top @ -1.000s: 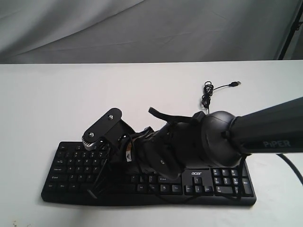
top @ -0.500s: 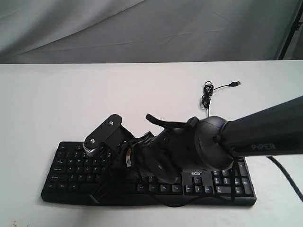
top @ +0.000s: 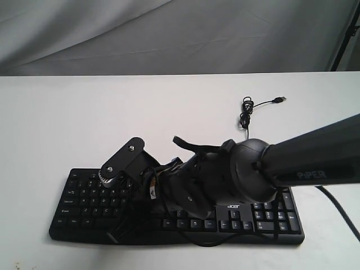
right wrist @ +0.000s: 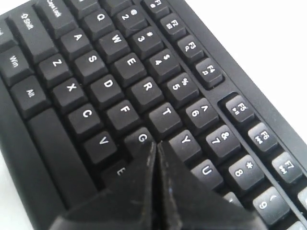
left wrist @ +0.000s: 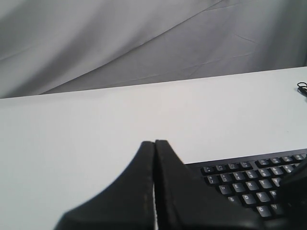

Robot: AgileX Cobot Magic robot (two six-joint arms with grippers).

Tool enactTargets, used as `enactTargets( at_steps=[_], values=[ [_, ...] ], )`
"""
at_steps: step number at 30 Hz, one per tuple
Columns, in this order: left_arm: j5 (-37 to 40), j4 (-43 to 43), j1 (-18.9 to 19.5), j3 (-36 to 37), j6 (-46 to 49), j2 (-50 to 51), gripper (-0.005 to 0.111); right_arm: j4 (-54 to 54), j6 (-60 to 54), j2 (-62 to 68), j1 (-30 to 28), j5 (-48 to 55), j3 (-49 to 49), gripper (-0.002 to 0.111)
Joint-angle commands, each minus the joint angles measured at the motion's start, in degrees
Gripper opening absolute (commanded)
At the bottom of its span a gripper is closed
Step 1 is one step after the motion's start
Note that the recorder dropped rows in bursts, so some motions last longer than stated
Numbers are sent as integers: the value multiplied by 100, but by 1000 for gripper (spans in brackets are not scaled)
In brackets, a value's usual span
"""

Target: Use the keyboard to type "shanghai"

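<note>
I see a white worktop point(top: 112, 112) filling the middle of the frame. A creased grey cloth backdrop point(top: 169, 34) runs across the top, and a dark pole point(top: 344, 39) leans at the upper right.

Keyboard point(right wrist: 120, 72): matt black plastic, keycaps slight sheen, white printed legends. Surface point(top: 84, 124): white, smooth, matt. Backdrop point(top: 169, 34): grey cloth, creased. Right arm point(top: 315, 157): dark shell, finely textured. Right end effector point(right wrist: 156, 146), left end effector point(left wrist: 154, 143): matt black plastic, smooth.
</note>
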Motion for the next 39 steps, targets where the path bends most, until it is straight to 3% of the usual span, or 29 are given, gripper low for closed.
enactTargets(
  at_steps=[1, 8, 16, 26, 39],
  values=[
    [-27, 4, -23, 25, -16, -20, 0, -49, -58, 9, -2, 194, 35, 0],
    [-27, 4, -23, 25, -16, -20, 0, -49, -76, -26, -2, 324, -225, 0],
    [-27, 4, -23, 25, -16, -20, 0, -49, -76, 15, 425, 483, -1169, 0],
    [-27, 4, -23, 25, -16, -20, 0, -49, -76, 869, 609, 660, -2064, 0],
    [-27, 4, -23, 25, -16, -20, 0, -94, -106, 1135, 619, 867, -2293, 0]
  ],
)
